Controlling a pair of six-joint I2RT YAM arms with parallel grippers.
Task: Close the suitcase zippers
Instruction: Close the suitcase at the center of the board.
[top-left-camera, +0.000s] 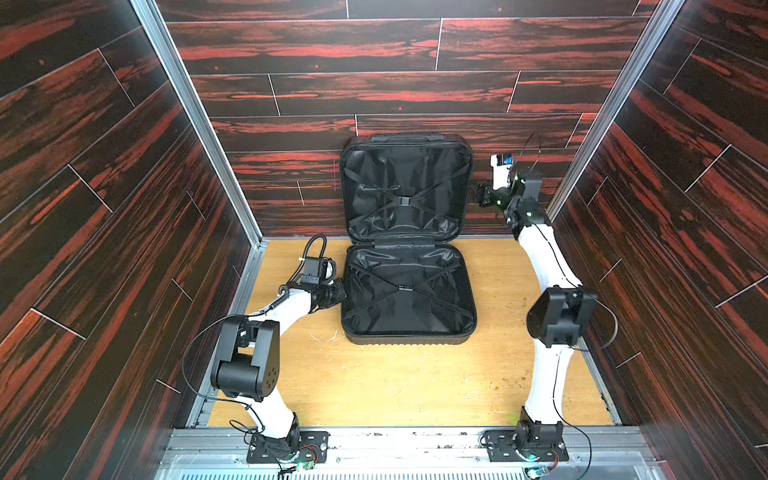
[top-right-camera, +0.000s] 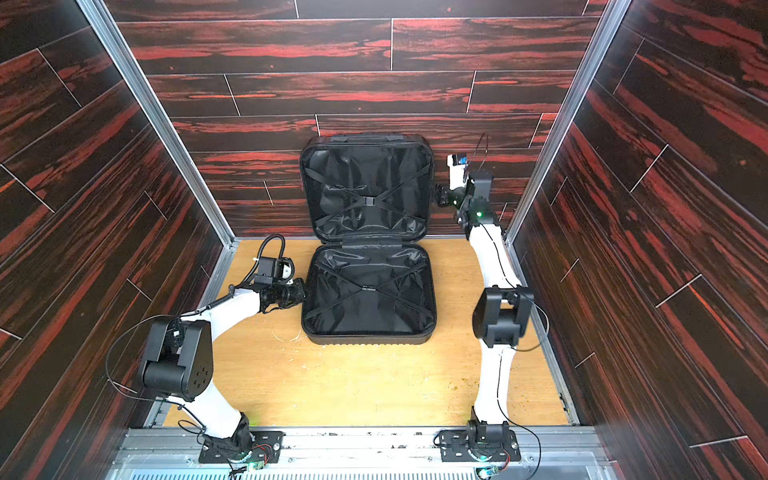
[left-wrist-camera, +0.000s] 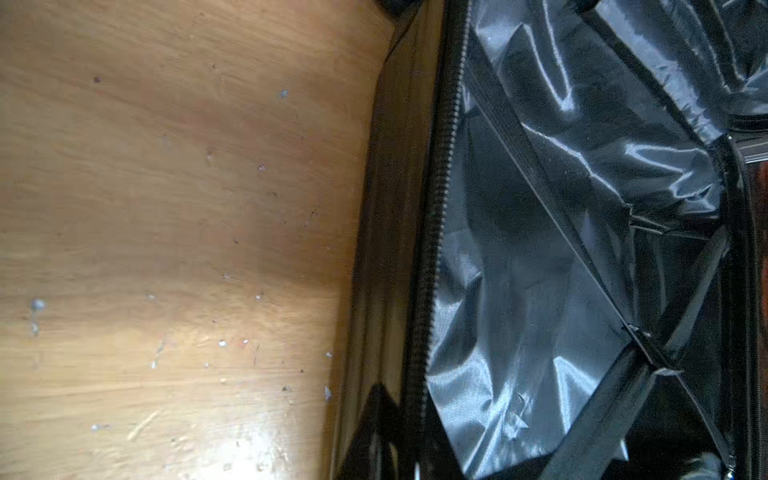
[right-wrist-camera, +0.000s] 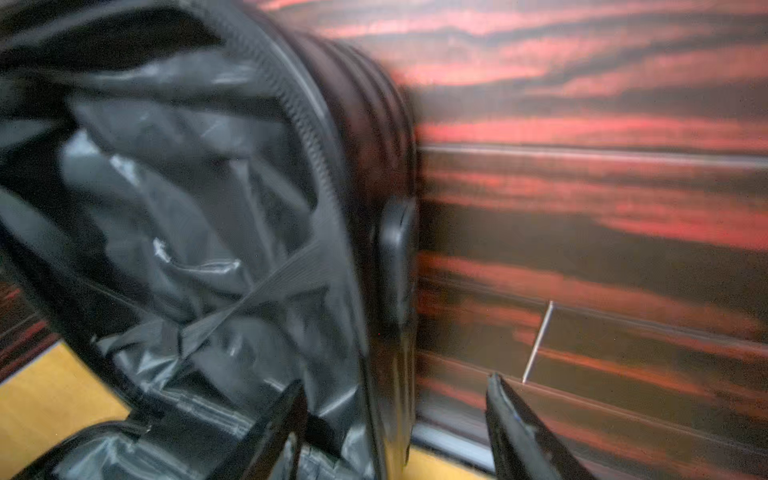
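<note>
The black suitcase (top-left-camera: 409, 291) (top-right-camera: 368, 291) lies open on the table, its lid (top-left-camera: 405, 187) standing upright against the back wall. Black lining and crossed straps show in both halves. The zippers' toothed track (left-wrist-camera: 440, 187) (right-wrist-camera: 316, 137) runs undone along both rims; no pull shows. My left gripper (top-left-camera: 340, 293) (top-right-camera: 301, 291) (left-wrist-camera: 380, 415) is slightly open, its tips a little apart at the lower shell's left rim on either side of the track. My right gripper (top-left-camera: 482, 195) (top-right-camera: 440, 195) (right-wrist-camera: 392, 390) is open, and the lid's right edge stands between its fingers (right-wrist-camera: 498, 399).
The wooden table (top-left-camera: 395, 382) is walled in by dark red-streaked panels (top-left-camera: 415, 83) at the back and both sides. The lid's side handle (right-wrist-camera: 397, 257) sits just beyond my right fingertips. Both arm bases are on the metal rail (top-left-camera: 395, 446) at the front.
</note>
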